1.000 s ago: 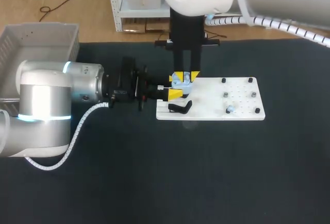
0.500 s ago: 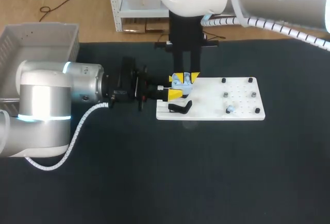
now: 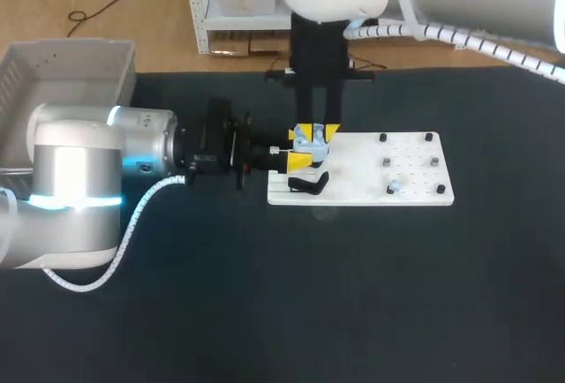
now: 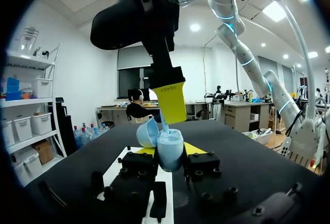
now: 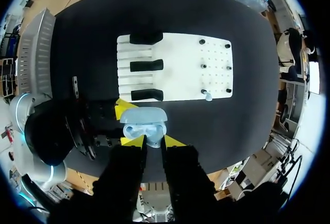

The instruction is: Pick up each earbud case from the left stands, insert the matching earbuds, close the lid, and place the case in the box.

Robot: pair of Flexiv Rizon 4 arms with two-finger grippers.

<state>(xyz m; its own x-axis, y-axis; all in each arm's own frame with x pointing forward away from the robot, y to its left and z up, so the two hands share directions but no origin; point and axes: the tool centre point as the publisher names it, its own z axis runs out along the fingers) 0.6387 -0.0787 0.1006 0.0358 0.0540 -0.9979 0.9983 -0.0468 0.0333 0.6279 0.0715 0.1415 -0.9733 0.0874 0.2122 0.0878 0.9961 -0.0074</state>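
The left gripper (image 4: 170, 150) is clamping the open case (image 4: 168, 142) at the board's (image 3: 371, 191) edge. The right gripper (image 5: 153, 142) is pinching an earbud (image 4: 164, 124) into it, its fingers hiding all but the stem.

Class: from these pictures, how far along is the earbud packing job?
Done: the case is off the stands, lid open, clamped by the left gripper. In hand: the right gripper holds an earbud at the open case. Left: another earbud sits on the board; then close the lid and put the case in the box.
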